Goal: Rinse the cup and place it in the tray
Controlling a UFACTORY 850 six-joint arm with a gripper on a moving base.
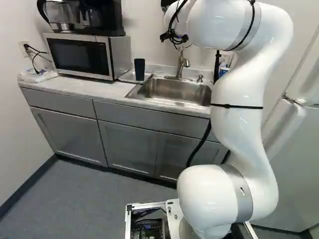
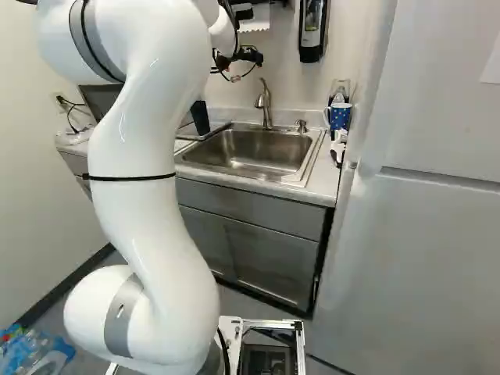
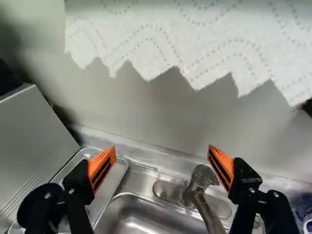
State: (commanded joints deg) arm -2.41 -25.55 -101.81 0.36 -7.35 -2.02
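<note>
Along the back wall, a countertop (image 1: 75,90) runs above grey cabinets (image 1: 124,147). At its left end, a white power outlet (image 1: 24,48) is set in the side wall, with dark cords reaching down from it. Next stands a silver microwave (image 1: 79,56), bearing a dark coffee maker (image 1: 94,17) with a glass carafe (image 1: 61,16). Between the microwave and the sink's left edge lies a shallow metal tray (image 3: 111,181). A dark cup (image 1: 139,69) stands upright on the tray, toward its front edge; in the wrist view, its round mouth shows partly behind one finger.

The gripper (image 1: 174,38) hangs well above the counter, higher than the sink's tap. Its two fingers are spread wide, their orange pads (image 3: 102,168) facing each other across a gap with nothing held – an open end effector. Ahead of it in the wrist view, white paper towel (image 3: 195,41) with a jagged lower edge hangs before the wall.

Farther right, the steel sink (image 1: 174,93) is set into the countertop, its curved tap (image 2: 266,103) rising at the middle of the back rim, a small soap pump (image 2: 301,126) to the tap's right. A blue mug with white dots (image 2: 340,116) stands near the countertop's back right corner. Above, a black dispenser (image 2: 312,31) is fixed to the wall; beyond the countertop's right edge – a tall white refrigerator (image 2: 430,234).
</note>
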